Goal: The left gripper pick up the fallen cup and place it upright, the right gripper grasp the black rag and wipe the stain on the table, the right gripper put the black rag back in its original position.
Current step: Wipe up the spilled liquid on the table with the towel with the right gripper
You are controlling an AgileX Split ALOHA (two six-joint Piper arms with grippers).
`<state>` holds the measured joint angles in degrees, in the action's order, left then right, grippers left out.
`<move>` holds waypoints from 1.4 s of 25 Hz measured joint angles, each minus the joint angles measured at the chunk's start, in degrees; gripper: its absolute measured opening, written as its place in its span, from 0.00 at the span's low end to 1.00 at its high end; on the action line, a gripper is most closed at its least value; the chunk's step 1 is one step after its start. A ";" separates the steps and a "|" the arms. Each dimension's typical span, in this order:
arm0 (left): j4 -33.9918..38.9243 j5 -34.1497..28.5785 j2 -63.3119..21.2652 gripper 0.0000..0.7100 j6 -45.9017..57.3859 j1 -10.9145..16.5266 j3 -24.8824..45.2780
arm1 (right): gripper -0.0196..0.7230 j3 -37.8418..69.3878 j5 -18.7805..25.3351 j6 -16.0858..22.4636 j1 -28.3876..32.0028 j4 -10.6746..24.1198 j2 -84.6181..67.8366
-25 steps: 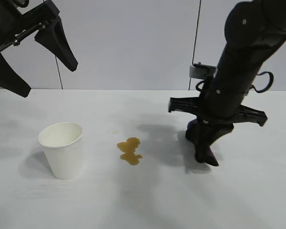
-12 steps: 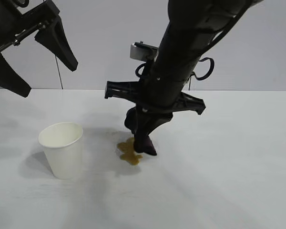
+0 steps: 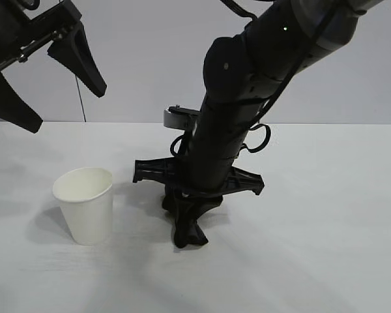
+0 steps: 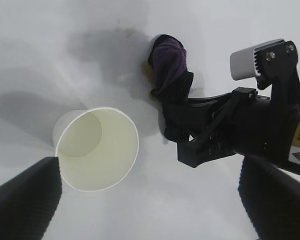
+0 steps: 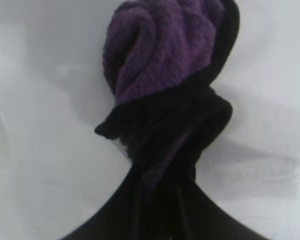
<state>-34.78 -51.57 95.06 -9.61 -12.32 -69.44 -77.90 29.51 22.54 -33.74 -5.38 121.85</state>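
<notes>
The white cup [image 3: 85,203] stands upright on the table [image 3: 326,261] at the left, its mouth facing up [image 4: 97,150]. My left gripper [image 3: 62,107] hangs high above and behind it, open and empty [image 4: 150,212]. My right gripper [image 3: 189,218] points down at the table's middle, shut on the black rag [image 3: 186,236]. The rag's purple-patched end [image 4: 169,60] [image 5: 165,60] presses on the tabletop to the right of the cup. The stain is covered by the rag in the exterior view. Only a thin brownish trace [image 4: 148,71] shows beside the cloth.
A grey wall runs behind the table's far edge. Bare tabletop lies right of the right arm [image 3: 247,117] and in front of the cup. The right arm leans over the table's middle from the upper right.
The right gripper has carried the rag leftward across the table, from the right side onto the stain, which is now covered. The left gripper and the cup have not moved.
</notes>
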 joint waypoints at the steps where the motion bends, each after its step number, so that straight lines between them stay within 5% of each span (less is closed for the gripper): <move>1: 0.00 0.00 0.00 0.98 0.00 0.00 0.00 | 0.12 0.00 -0.47 0.98 0.92 0.70 0.07; 10: 0.00 -0.28 0.00 0.98 0.06 0.00 0.00 | 0.12 -6.41 1.78 4.82 6.44 5.69 3.09; 25: 0.00 -0.50 0.00 0.98 0.06 0.00 0.00 | 0.12 -9.15 5.57 4.59 -6.48 4.17 4.08; 35: 0.00 -0.50 0.00 0.98 0.06 0.00 0.00 | 0.12 -9.17 10.66 5.50 1.23 9.89 3.83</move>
<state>-34.78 -52.07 95.06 -9.55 -12.32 -69.44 -87.06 40.17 28.04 -32.52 4.51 125.68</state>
